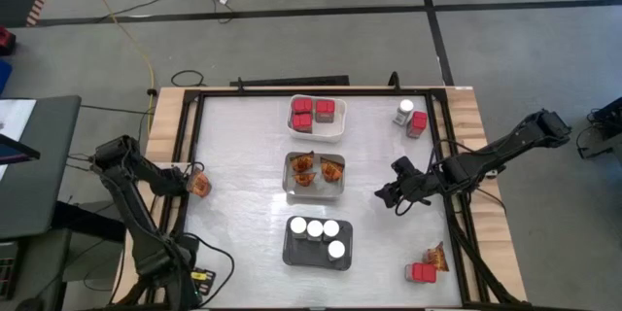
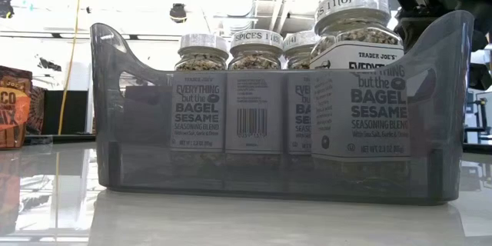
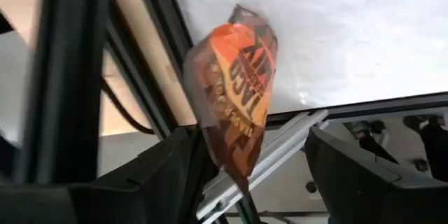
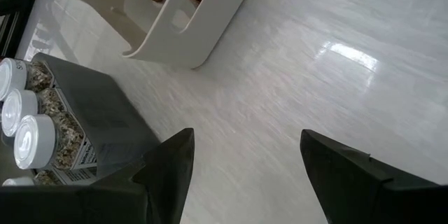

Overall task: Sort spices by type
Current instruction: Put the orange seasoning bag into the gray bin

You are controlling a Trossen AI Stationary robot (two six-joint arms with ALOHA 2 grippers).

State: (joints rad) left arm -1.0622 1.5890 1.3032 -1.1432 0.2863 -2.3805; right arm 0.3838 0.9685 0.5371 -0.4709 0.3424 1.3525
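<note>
Left gripper (image 1: 194, 184) jaws part open at an orange-brown packet (image 1: 201, 186) at the left edge of the tabletop (image 1: 243, 155), right over the frame rail; in the left wrist view the packet (image 3: 234, 91) shows with its lower end between the jaws. Right gripper (image 1: 391, 194) jaws released, holding nothing, over bare tabletop toward the right edge, right of the middle tray.

Three trays run down the tabletop centre:
- white tray (image 1: 317, 132) nearest the far edge: three red boxes (image 1: 313, 114)
- beige-grey tray (image 1: 314, 189) in the middle: orange-brown packets (image 1: 317, 167)
- dark grey tray (image 1: 317, 254) nearest the near edge: four white-lidded jars (image 1: 317, 231); low view shows the jars (image 2: 198, 96) standing upright inside

Unsorted:
- far right corner: one jar (image 1: 403, 112) touching a red box (image 1: 418, 122)
- near right corner: one red box (image 1: 421, 272) with a packet (image 1: 436, 257) just beside it
</note>
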